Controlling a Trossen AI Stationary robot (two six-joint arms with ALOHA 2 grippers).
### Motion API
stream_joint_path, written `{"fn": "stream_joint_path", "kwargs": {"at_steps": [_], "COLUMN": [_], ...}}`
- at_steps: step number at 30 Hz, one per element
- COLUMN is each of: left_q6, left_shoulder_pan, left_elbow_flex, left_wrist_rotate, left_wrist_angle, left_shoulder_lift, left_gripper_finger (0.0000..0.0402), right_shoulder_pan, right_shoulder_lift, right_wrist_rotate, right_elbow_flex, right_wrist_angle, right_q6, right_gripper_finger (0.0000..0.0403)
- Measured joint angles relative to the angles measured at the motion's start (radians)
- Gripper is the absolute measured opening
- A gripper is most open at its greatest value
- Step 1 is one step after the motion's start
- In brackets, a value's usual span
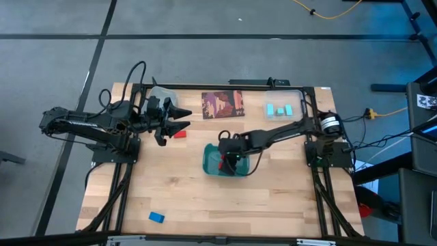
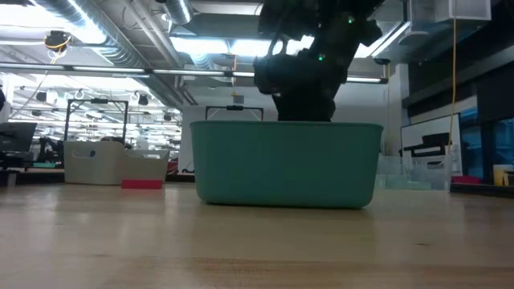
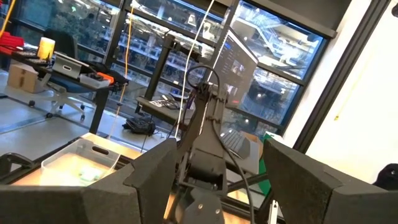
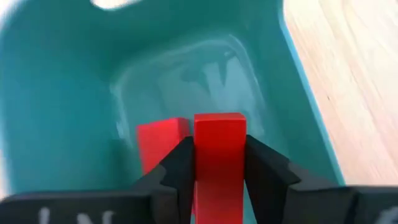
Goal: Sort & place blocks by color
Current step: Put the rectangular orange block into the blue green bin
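Pinching a red block (image 4: 219, 163) between its fingers, the right claw (image 4: 219, 180) hangs inside the teal tray (image 1: 213, 166) near the middle of the surface (image 1: 273, 198), above another red block (image 4: 160, 143) on the tray floor. Spread wide and empty, the left claw (image 1: 183, 118) hovers near the far left edge beside a third red block (image 1: 179, 134).

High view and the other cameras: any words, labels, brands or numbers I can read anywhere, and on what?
None can be read.
Brownish-red printed card at the table's far edge: a picture, any lettering too small to read.
Black-and-white marker tag on the dark equipment at the right edge: a pattern, no legible text.
Teal rectangular plastic tray: its wall is plain, no label.
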State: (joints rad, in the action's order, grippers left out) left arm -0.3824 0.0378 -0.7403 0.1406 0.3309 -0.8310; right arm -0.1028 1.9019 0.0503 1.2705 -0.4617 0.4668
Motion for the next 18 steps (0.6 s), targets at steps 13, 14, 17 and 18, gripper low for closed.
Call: {"fn": "stream_joint_path", "kwargs": {"at_steps": [13,14,17,18], "left_q6": [0.000,0.000,0.000,0.000], "left_shoulder_pan": [0.000,0.000,0.000,0.000], "left_elbow_flex": [0.000,0.000,0.000,0.000], "left_wrist_rotate": [0.000,0.000,0.000,0.000], "left_wrist_angle": [0.000,0.000,0.000,0.000], "left_shoulder_lift": [0.000,0.000,0.000,0.000], "left_gripper_finger": [0.0234,0.0234,0.0234,0.0234], "right_shoulder_pan": [0.004,0.004,0.004,0.004], "right_shoulder_lift": [0.024,0.024,0.024,0.024], "right_wrist_rotate": [0.012,0.012,0.012,0.012], "right_elbow_flex": [0.000,0.000,0.000,0.000], "right_wrist_angle": [-0.004,-0.004,-0.004,-0.004], "right_q6": [-0.005,-0.005,-0.006,-0.007], "right_gripper_finger": [0.0125,0.0127,0.0129,0.0129]}}
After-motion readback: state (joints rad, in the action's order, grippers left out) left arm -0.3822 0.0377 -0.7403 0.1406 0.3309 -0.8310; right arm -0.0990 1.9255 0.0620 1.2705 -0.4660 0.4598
